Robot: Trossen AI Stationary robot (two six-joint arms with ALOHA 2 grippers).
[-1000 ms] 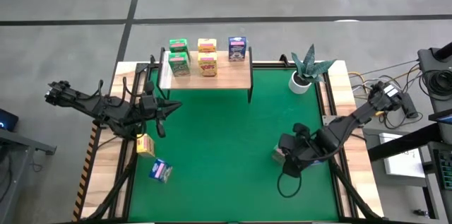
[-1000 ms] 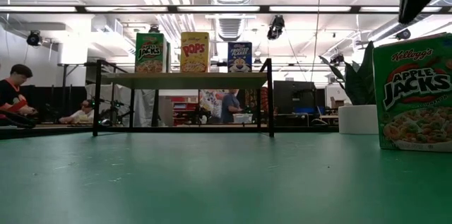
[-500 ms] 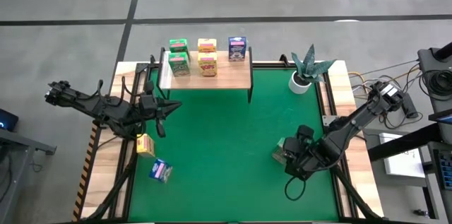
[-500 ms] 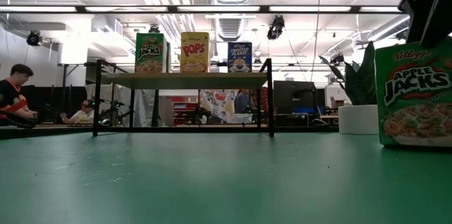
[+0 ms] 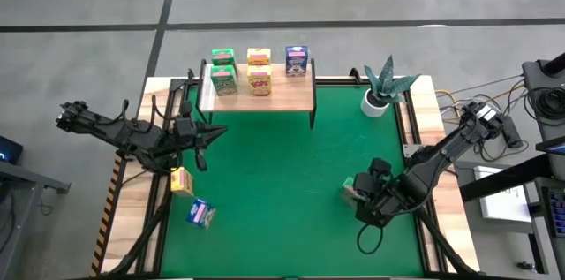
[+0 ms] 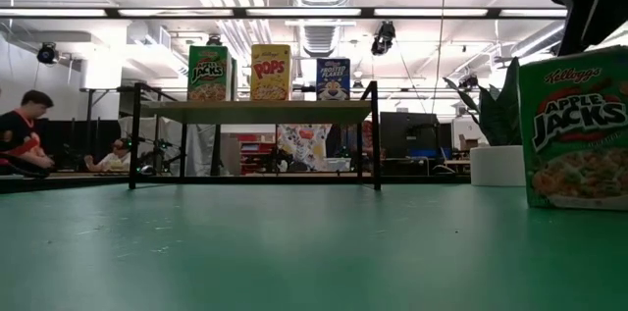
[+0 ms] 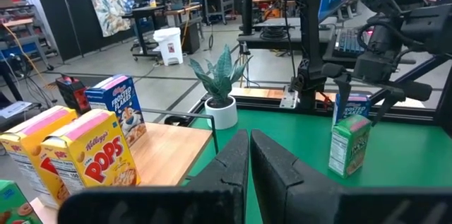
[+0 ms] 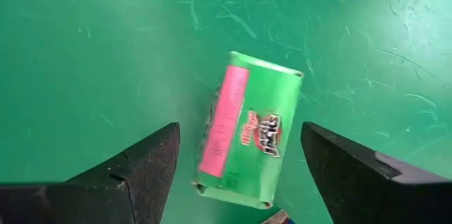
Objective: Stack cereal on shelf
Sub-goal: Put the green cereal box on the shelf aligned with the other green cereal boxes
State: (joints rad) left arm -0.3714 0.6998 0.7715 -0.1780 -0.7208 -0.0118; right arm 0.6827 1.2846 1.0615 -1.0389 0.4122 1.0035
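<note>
since a second ago your right gripper (image 5: 364,199) has spread its jaws wide above the green apple jacks box (image 5: 352,192); the arm has shifted slightly toward the near right of the mat. the box tilted half a second back in the low view and now stands upright again (image 6: 575,127).

right wrist view: you look straight down on the box's top (image 8: 246,133), pink strip showing, one dark finger (image 8: 127,174) on each side of it, clear of the cardboard. nothing is held.

your left gripper (image 5: 205,135) hovers at the left edge of the green mat (image 5: 282,183), jaws pressed shut on nothing; in the left wrist view the two fingers (image 7: 229,171) meet.

the shelf (image 5: 265,94) sits at the far edge of the mat. on or right behind its plank you have two green boxes (image 5: 222,77), two yellow pops boxes (image 5: 259,79) and one blue frosted flakes box (image 5: 297,60); the low view shows one of each colour standing upright in a row on top (image 6: 270,73).

still off the shelf: a yellow box (image 5: 181,180) and a blue box (image 5: 201,214) lying near the left edge of the mat, near your left arm. the left wrist view shows another blue box (image 7: 351,106) just behind the green one by the right arm.

potted plant (image 5: 381,88) stands at the far right corner, well apart from the shelf. people sit in the room beyond the table (image 6: 22,134).
</note>
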